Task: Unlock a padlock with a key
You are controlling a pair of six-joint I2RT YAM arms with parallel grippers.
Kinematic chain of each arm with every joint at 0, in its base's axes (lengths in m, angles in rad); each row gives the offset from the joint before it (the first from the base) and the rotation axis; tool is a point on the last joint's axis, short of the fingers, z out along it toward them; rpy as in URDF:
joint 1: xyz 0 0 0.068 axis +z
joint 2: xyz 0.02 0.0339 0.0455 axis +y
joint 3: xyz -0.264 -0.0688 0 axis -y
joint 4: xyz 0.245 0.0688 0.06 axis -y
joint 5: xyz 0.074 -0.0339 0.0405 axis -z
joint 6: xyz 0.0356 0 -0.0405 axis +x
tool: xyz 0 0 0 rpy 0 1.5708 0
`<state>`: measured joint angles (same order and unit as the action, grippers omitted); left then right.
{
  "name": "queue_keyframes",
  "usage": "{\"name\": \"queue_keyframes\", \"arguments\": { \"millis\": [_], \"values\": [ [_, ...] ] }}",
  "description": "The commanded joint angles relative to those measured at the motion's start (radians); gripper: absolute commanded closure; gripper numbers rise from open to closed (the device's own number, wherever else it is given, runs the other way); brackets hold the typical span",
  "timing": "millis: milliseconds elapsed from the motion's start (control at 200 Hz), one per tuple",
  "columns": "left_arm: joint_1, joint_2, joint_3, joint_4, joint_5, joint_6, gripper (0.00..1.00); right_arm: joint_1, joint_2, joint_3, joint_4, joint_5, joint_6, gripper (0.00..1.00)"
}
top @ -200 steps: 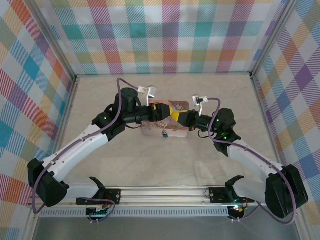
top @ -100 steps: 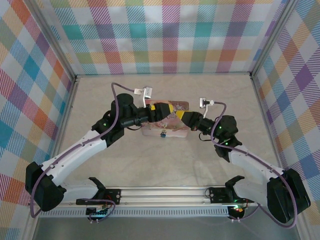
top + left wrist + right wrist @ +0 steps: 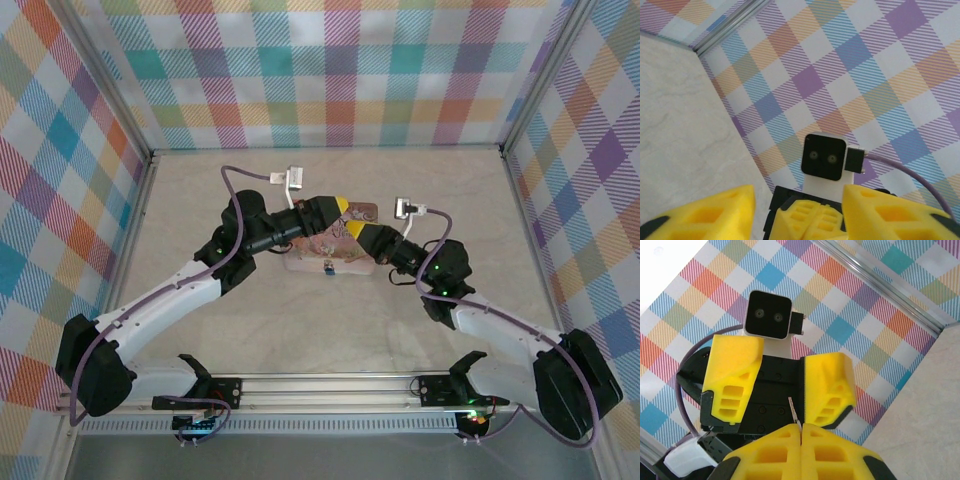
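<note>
Small blue piece [image 3: 327,268] sits at near edge of pink box [image 3: 303,262], frame centre. Patterned lid partly hidden under grippers. Right gripper [image 3: 354,232] over box, fingers pressed tight together, thin key [image 3: 793,411] blade pinched upright at tips. Just beyond, toward upper centre, left gripper [image 3: 341,209] faces it, fingers parted, holding nothing.

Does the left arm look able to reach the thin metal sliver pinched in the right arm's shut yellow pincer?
Probably yes: the left pincer faces the thin metal sliver closely, jaws apart, with nothing between them.
</note>
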<state>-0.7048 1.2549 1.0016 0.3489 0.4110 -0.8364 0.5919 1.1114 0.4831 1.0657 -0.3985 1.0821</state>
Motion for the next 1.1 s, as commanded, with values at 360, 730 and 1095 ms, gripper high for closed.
{"name": "queue_keyframes", "arguments": {
  "millis": [360, 730, 1095],
  "values": [
    [-0.019, -0.002, 0.0, 0.031, 0.034, 0.01, 0.67, 0.017, 0.027, -0.017, 0.112, 0.075, 0.015, 1.0],
    [-0.023, 0.011, 0.005, 0.022, 0.034, 0.015, 0.84, 0.022, 0.046, -0.014, 0.124, 0.07, 0.017, 1.0],
    [-0.025, -0.009, 0.035, -0.081, 0.007, 0.076, 1.0, 0.025, 0.038, -0.014, 0.064, 0.072, 0.001, 0.82]
  ]
}}
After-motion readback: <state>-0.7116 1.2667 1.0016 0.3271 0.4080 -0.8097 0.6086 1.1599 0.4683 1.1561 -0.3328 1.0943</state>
